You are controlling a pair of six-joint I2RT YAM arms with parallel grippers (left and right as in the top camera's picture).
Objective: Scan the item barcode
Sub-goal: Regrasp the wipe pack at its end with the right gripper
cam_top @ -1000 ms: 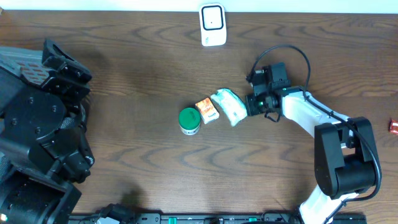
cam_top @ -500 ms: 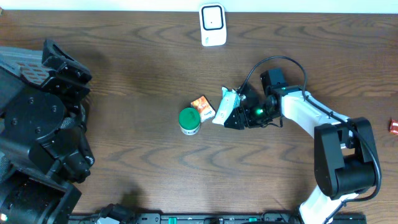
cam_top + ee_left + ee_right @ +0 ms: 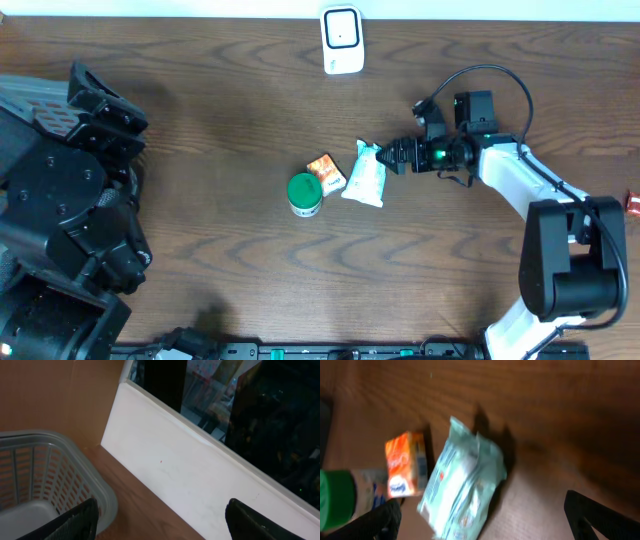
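Your right gripper (image 3: 392,157), jaws apart and empty, sits just right of the packet (image 3: 365,175), whose long axis runs nearly top-to-bottom in the frame.

Carton (image 3: 329,175) between jar (image 3: 304,194) and likely wipes (image 3: 365,175)

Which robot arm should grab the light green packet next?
The right one. The right gripper, open, sits just beside the packet, while the left gripper is far off by the basket.
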